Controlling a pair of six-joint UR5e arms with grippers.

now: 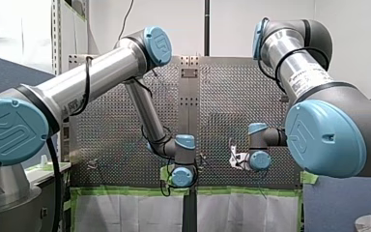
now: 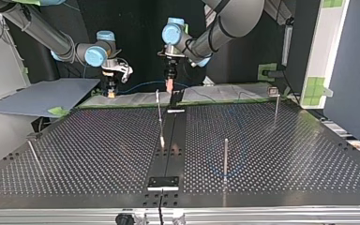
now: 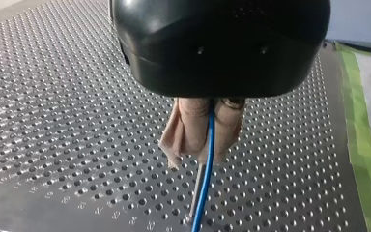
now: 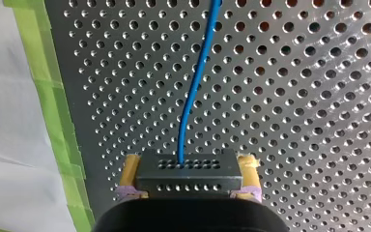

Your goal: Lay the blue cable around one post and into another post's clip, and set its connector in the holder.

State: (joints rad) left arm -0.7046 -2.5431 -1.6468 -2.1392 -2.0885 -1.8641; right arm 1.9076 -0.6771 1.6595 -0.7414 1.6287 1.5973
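Hands: left hand was pinched shut on the blue cable, beige pads on either side, cable dropping straight out of the pinch. A metal post stood just beside the cable below the hand; couldn't tell if they touched.

The right hand was clamped on the connector, with yellow pads on its two ends. Cable left the connector's front face and ran away ahead of the hand, over the bench. Green tape ran along the bench edge beside the hand, with white sheet beyond it.

Top view: both hands hung over the bench's far edge, right hand at the view's left, left hand near the middle, well apart. Cable sagged in a shallow curve between them and carried on past the left hand toward the view's right.

- Middle post stood upright just in front of the left hand.
- Second post stood nearer the camera, right of the centre strip.
- Third post, with a small square head, was at the far right.
- Fourth post, short and leaning, was at the left.
- Black block sat on the centre strip at the near edge.

Front view: the wrists hid both hands' fingers.
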